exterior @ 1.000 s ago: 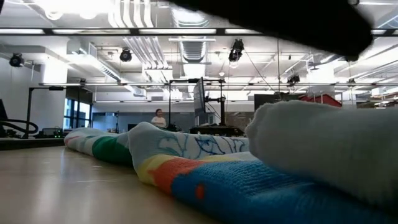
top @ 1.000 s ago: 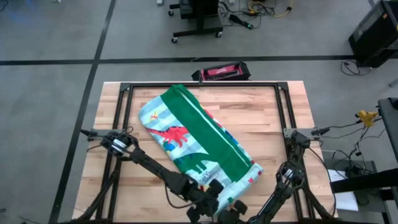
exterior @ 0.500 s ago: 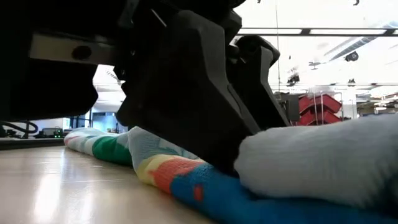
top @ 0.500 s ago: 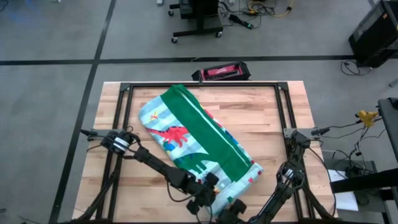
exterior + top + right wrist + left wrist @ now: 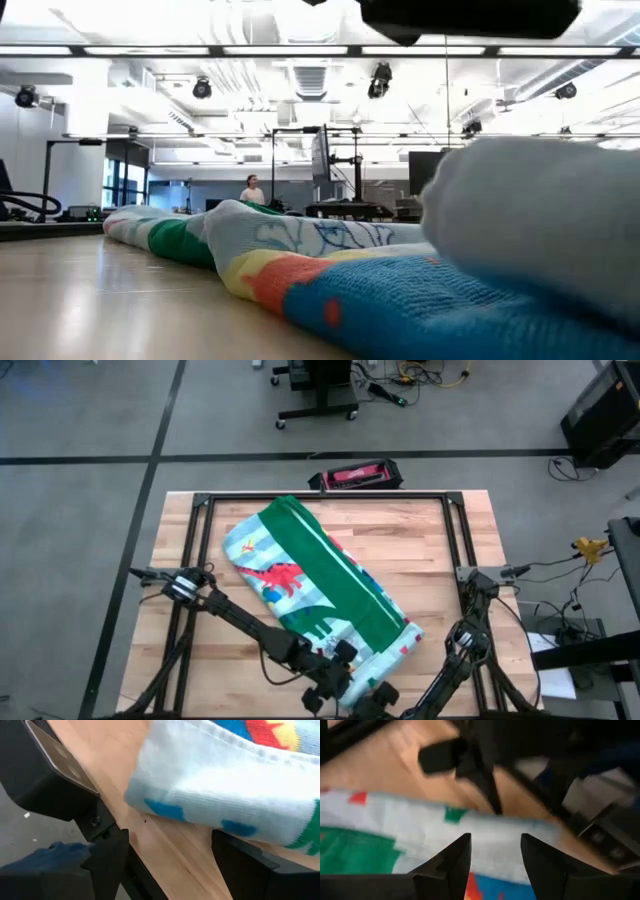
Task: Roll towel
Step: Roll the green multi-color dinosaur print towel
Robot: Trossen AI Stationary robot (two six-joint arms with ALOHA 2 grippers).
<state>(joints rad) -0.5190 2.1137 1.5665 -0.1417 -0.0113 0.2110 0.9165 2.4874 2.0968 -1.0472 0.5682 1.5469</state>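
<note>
The towel [image 5: 320,580] lies folded in a long band slanting from the table's far left to its near right, with a green stripe along the middle and dinosaurs on its left side only. Its thick near end [image 5: 540,230] rests on the wood. My left gripper [image 5: 335,682] is open just above that near end, with the towel [image 5: 395,835] beyond its fingers. My right gripper [image 5: 375,702] is open at the table's near edge, facing the towel's near end [image 5: 225,780].
A black metal frame [image 5: 330,497] runs around the wooden table top [image 5: 420,540]. A red and black case [image 5: 355,477] lies just beyond the far edge. Bare wood shows to the towel's right and near left. A person stands far back in the room [image 5: 252,187].
My left gripper has come down at the towel's near end, filling the low view half a second ago, and has gone up again. The towel's thick near end now stands a little higher in the low view. The rest of the towel has stayed in place.
</note>
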